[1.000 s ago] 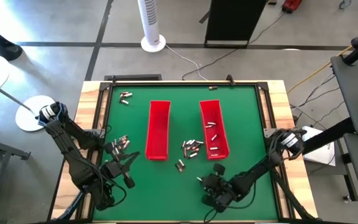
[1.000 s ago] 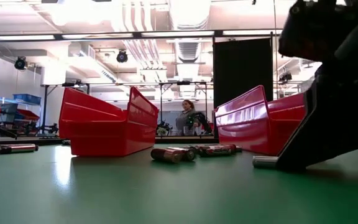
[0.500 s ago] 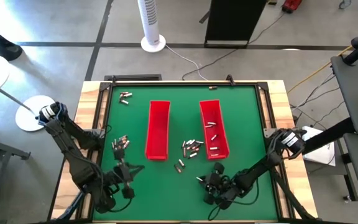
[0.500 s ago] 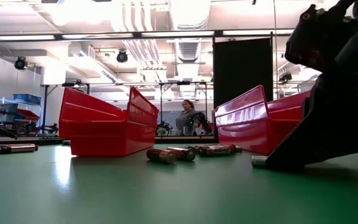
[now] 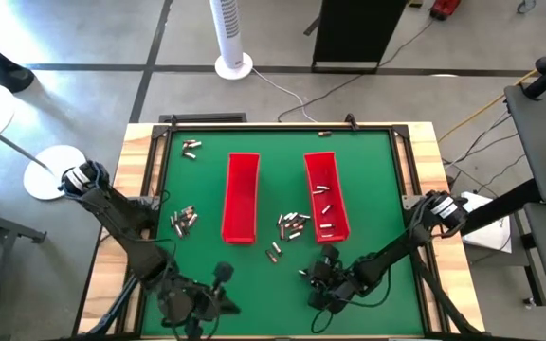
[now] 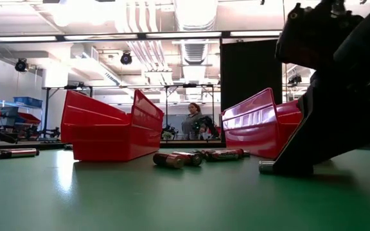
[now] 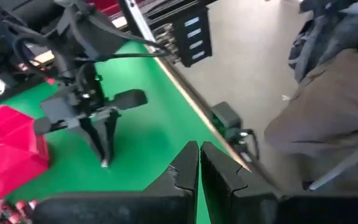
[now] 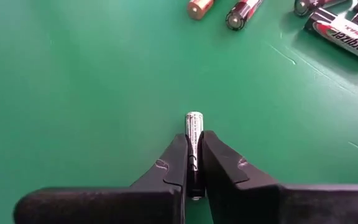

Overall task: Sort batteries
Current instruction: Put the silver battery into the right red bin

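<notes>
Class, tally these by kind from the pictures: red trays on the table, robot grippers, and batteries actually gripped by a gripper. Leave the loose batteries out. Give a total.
red trays: 2
grippers, the left gripper and the right gripper: 2
batteries gripped: 0
total: 4

The worktop (image 5: 368, 189) has a matt green cover, smooth like felt, with a pale wood edge. The red trays (image 6: 108, 128) look like glossy plastic. The batteries (image 8: 193, 134) are shiny metal (some with printed wrappers). The right tool (image 8: 193, 162) is matt black.
</notes>
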Robot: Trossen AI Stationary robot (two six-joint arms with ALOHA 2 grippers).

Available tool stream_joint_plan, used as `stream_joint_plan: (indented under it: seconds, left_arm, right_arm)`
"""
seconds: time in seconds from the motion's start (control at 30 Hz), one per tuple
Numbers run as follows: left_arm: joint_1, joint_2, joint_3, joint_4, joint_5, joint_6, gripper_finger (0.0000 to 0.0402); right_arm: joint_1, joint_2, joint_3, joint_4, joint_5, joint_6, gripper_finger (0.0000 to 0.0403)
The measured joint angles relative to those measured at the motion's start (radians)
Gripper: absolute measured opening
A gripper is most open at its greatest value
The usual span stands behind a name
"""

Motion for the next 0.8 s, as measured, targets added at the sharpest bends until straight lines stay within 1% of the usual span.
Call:
stream_joint_plan:
  seconds: [0.13, 0.23, 0.33, 0.5, 0.53, 0.6, 0.7, 0.8]
  left_arm:
    - [0.073, 0.003, -0.036, 0.004, 0.038, -0.002, 0.0]
    - [0.143, -0.002, -0.131, 0.075, 0.09, -0.001, 0.0]
    - [0.226, -0.025, -0.253, 0.234, 0.167, 0.0, 0.0]
    - [0.339, -0.083, -0.421, 0.569, 0.318, -0.042, 0.0]
    - [0.349, -0.095, -0.442, 0.637, 0.335, -0.047, 0.0]
    - [0.355, -0.118, -0.473, 0.711, 0.343, -0.048, 0.0]
    - [0.354, -0.141, -0.492, 0.742, 0.345, -0.024, 0.0]
    - [0.354, -0.157, -0.488, 0.742, 0.345, -0.01, 0.0]
  right_arm:
    - [0.001, -0.053, 0.017, -0.088, -0.066, -0.009, 0.002]
    - [0.0, -0.093, 0.015, -0.144, -0.126, -0.001, 0.0017]
    - [0.004, -0.131, 0.02, -0.22, -0.178, 0.032, 0.0015]
    - [0.01, -0.175, 0.07, -0.417, -0.229, 0.051, 0.0012]
    - [0.011, -0.18, 0.086, -0.457, -0.237, 0.051, 0.001]
    - [0.011, -0.183, 0.121, -0.533, -0.251, 0.051, 0.0007]
    - [0.011, -0.19, 0.179, -0.604, -0.25, 0.047, 0.0004]
    - [0.011, -0.194, 0.213, -0.619, -0.24, 0.036, 0.0005]
